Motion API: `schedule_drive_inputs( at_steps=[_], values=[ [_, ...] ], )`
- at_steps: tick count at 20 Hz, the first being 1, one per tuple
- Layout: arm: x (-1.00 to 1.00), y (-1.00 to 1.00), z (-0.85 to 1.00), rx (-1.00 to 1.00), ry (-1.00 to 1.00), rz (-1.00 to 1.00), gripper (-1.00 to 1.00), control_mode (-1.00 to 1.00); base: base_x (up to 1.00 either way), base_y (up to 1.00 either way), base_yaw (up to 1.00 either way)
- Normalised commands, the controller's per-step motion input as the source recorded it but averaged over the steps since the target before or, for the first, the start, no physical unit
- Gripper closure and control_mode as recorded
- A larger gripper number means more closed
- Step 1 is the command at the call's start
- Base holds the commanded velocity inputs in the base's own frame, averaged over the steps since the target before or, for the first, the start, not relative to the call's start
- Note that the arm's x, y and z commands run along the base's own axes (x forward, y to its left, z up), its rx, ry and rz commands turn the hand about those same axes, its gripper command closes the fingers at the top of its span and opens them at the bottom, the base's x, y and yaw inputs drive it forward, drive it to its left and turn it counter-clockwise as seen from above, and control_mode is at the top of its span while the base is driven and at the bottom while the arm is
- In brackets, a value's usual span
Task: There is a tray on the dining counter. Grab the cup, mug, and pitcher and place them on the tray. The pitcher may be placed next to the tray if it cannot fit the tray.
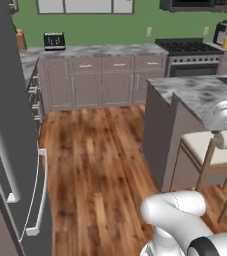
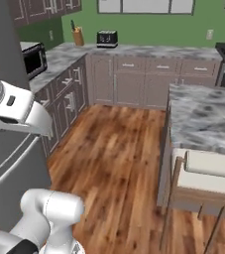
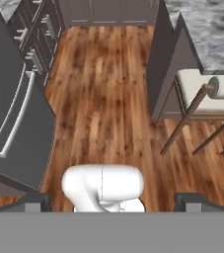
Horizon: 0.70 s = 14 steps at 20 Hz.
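Observation:
The dining counter is a grey-white marbled slab on my right, with its bare near end in sight. The tray, cup, mug and pitcher are out of view. In the hand view my gripper looks down at the wooden floor. Its two dark fingertips stand far apart at the bottom corners, open, with nothing between them. White arm links rise at the lower right of the left base view and the left of the right base view.
A cushioned stool stands under the counter's edge. A dark fridge stands close on the left. Along the back wall are cabinets, a toaster, a stove and a microwave. Wooden floor lies between.

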Motion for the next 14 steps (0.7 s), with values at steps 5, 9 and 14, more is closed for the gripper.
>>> schedule_drive_inputs(
  at_steps=[5,9,14],
  values=[
    [0.0,0.0,0.0,0.0,0.0,0.0,-1.0,1.0,1.0,0.61,-0.05],
    [0.0,0.0,0.0,0.0,0.0,0.0,-1.0,1.0,1.0,0.22,-0.07],
    [0.0,0.0,0.0,0.0,0.0,0.0,-1.0,1.0,1.0,0.0,-0.1]
  ],
)
